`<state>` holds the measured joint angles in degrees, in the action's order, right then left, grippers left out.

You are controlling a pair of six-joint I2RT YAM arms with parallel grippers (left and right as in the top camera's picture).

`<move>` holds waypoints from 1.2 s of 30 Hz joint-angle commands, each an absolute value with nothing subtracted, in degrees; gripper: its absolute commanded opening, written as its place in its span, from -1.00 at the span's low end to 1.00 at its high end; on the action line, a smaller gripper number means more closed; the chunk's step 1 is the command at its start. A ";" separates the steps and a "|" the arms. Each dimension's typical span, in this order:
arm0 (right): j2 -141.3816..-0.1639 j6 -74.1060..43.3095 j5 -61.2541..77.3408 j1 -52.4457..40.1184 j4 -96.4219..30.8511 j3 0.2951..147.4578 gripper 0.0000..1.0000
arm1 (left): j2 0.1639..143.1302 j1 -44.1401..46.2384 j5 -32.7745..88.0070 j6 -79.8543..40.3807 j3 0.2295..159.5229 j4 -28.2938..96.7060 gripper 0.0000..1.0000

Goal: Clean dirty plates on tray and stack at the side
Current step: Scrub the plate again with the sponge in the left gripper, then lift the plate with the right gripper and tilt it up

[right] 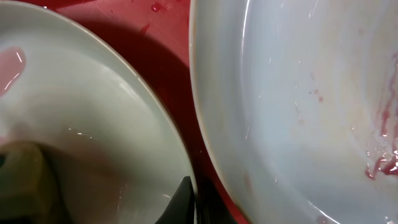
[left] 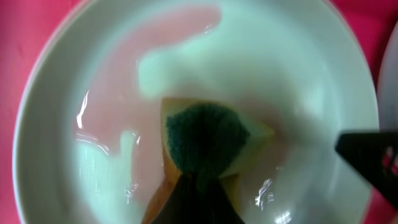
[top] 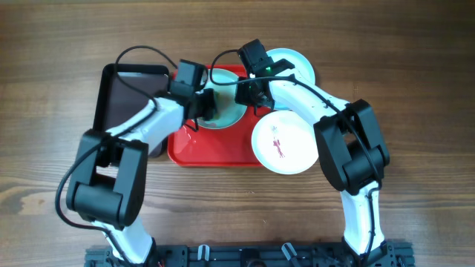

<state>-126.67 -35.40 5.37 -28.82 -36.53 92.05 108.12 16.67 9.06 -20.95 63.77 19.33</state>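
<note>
Though overhead hides it, left wrist shows left hand (left: 198,186) pinching sponge (left: 205,137) on plate (left: 261,68); right hand (top: 250,94) unclear.

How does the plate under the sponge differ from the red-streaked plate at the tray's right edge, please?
The centre plate lies on the tray under a sponge; the red-streaked plate overhangs the tray's rim. The centre plate looks pale aqua with a pink film; the red-streaked plate, white. Both are round and shallow.

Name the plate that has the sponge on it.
The middle plate on the red tray, under the left gripper; the streaked plate and the far plate have none.
</note>
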 commanded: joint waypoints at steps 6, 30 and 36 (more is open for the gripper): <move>-129.03 -29.82 14.44 -29.34 -37.17 89.45 -0.91 | 105.86 9.98 24.43 -23.18 75.13 35.11 -0.92; -127.22 -28.03 15.90 -28.75 -43.07 90.76 -0.91 | 99.55 4.64 15.75 -22.76 78.74 39.44 -0.92; -118.78 -25.19 3.66 -28.51 -48.82 93.17 -0.91 | 99.55 4.64 12.75 -22.81 78.28 39.51 -0.92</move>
<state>-125.08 -28.25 14.44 -29.04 -46.57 91.33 99.77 4.64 14.83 -22.44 78.13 39.66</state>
